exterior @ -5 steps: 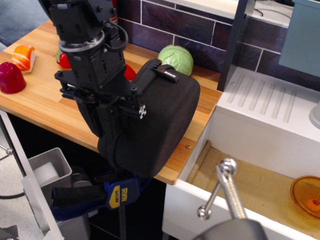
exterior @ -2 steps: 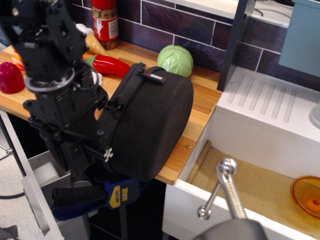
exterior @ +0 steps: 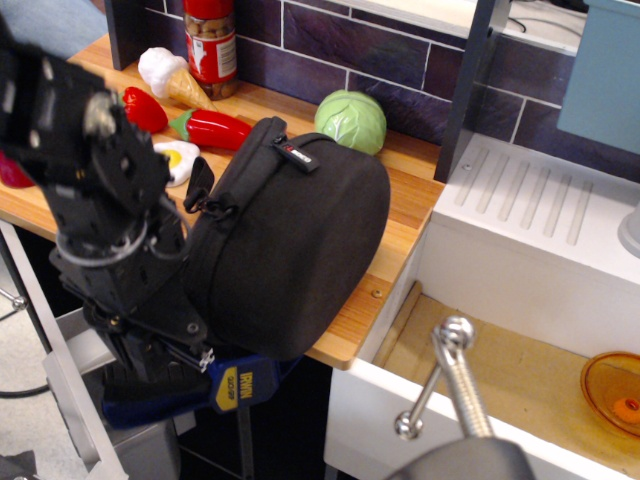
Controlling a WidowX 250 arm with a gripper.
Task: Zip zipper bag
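The zipper bag [exterior: 300,250] is a large black rounded case. It stands on edge at the front of the wooden counter [exterior: 405,205] and overhangs it. Its red-white logo tag [exterior: 292,155] is on top and its black strap clip [exterior: 200,185] is at the upper left. My gripper [exterior: 190,350] is at the bag's lower left edge, near counter level and pressed against the bag's rim. Its dark fingers blend with the bag, so I cannot see how the jaws stand. The green-taped pull is hidden.
Behind the bag lie a green cabbage [exterior: 351,120], a red pepper [exterior: 218,128], a jar [exterior: 211,45], a toy ice-cream cone [exterior: 170,75] and a fried egg [exterior: 175,158]. A blue clamp [exterior: 235,385] hangs under the counter. A white sink [exterior: 540,230] with an orange bowl [exterior: 615,390] is on the right.
My gripper has swept from the bag's upper left side down and around its edge to the lower left. The bag has tilted slightly, and the toys behind it have come into view.
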